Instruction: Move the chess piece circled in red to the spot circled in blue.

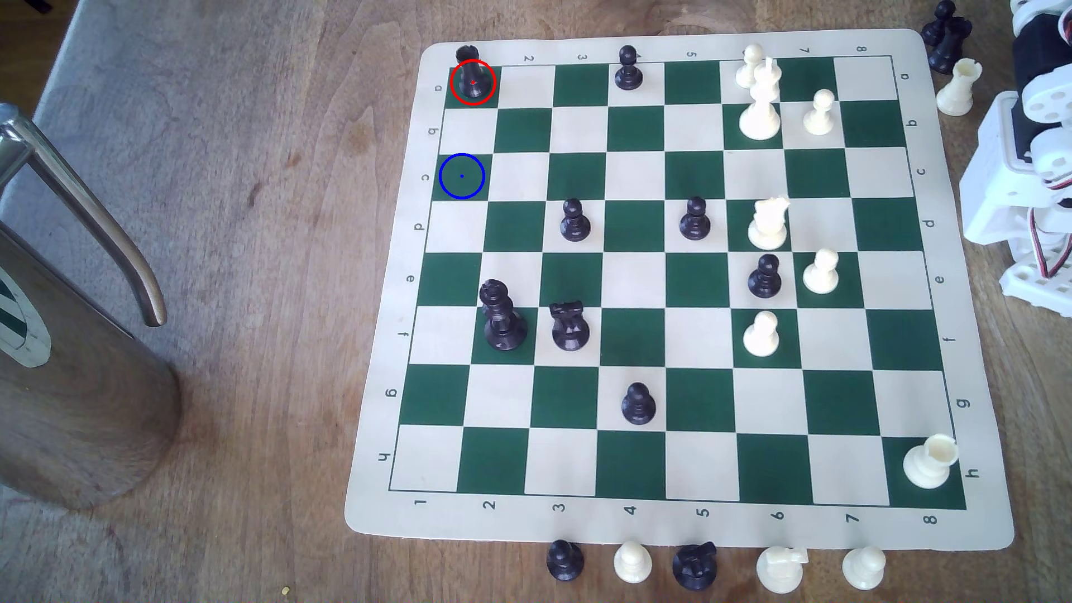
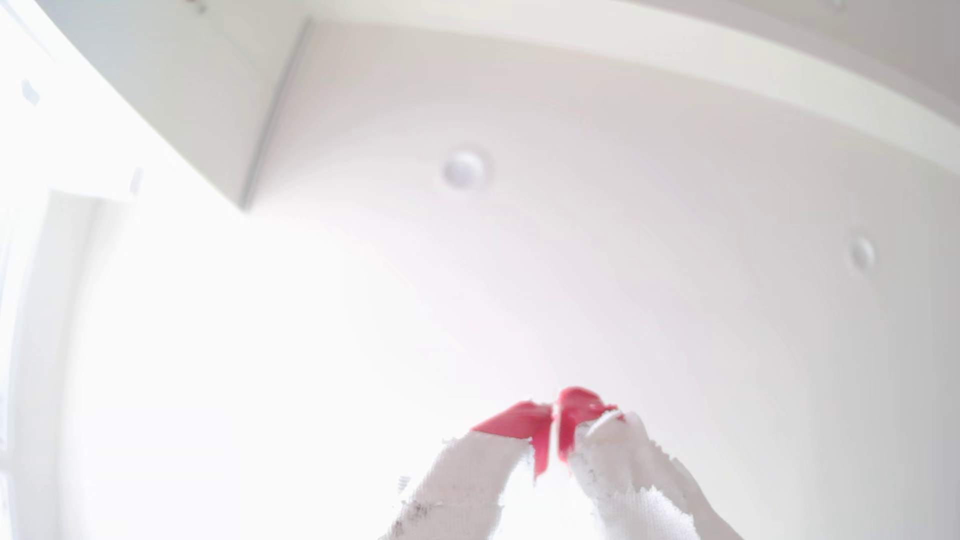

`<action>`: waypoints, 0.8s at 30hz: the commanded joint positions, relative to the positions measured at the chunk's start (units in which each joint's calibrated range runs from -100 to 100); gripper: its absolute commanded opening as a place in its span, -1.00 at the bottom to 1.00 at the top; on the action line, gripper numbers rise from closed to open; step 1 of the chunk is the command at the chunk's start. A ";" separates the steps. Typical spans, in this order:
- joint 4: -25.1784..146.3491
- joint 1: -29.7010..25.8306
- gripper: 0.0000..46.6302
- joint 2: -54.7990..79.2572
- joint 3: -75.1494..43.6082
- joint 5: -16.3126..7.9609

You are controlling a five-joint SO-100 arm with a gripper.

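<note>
Wooden counter (image 1: 261,232) carries the board; the black rook (image 1: 471,78) stands upper left, red-ringed, two squares from the blue-ringed square (image 1: 462,176). Light, rigid, probably slick: pinch its straight body. End effector (image 2: 555,415) tips together, empty.

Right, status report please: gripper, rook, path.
Gripper shut, empty, aimed at ceiling. Black rook upright in red ring, untouched. Blue-ringed square free; square between bare.

rook (image 1: 469,72): black | board (image 1: 638,278): green-cream checks | spot (image 1: 462,176): blue ring | tool (image 2: 555,415): red tips
</note>
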 commanded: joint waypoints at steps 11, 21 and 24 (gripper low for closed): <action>30.91 6.62 -0.93 -0.03 -5.53 -1.22; 72.35 14.75 -0.86 -0.03 -16.05 -3.17; 91.10 15.22 -0.77 -0.03 -23.21 -1.27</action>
